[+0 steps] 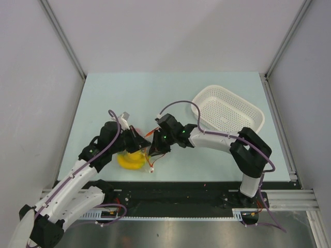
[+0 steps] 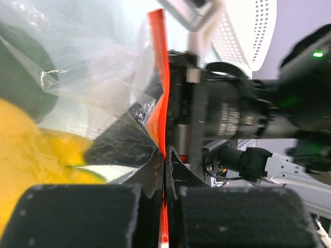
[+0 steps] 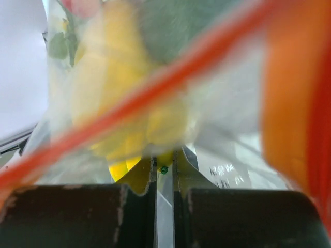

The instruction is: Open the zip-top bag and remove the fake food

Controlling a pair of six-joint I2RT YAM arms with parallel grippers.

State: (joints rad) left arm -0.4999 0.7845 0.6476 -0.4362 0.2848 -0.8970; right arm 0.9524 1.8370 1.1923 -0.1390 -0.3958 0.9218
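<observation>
1. Roughly: in the top view both hands meet in the table's [image 1: 181, 88] 7 o'clock quarter. The bag [image 1: 140, 151] is bunched between them. The right hand [image 1: 155, 147] sits at 3 o'clock of the left hand [image 1: 133, 139].
2. Left hand: pads pressed together, pinching the bag's red strip [image 2: 158, 77] edge-on. From the pads the strip runs up toward 12 o'clock. The bag's body billows off toward 10 o'clock. My reading is that this grip anchors one side of the mouth.
3. Right hand: pads all but together, with clear film caught in the slit between them. In its own view the strip crosses just past the pads, from 8 o'clock up to 2 o'clock. I cannot tell which lip of the mouth it has.
4. Judged purpose: two opposed pinches near the zip, so that drawing them apart would peel the seal further. The strip shows as one line in the left wrist view, but from above the mouth looks parted.
5. Food [image 2: 36, 155] is all inside the bag. Yellow pieces lie at 9 o'clock of the left pads, with a dark green piece above them. In the right wrist view, yellow sits at 11 o'clock, green at 12 and a red piece at the top edge.
6. From above, the yellow bulge rests on the table at 6 o'clock of the left hand.
7. Basket [image 1: 227, 111] stands at 2 o'clock, well apart from the bag.
</observation>
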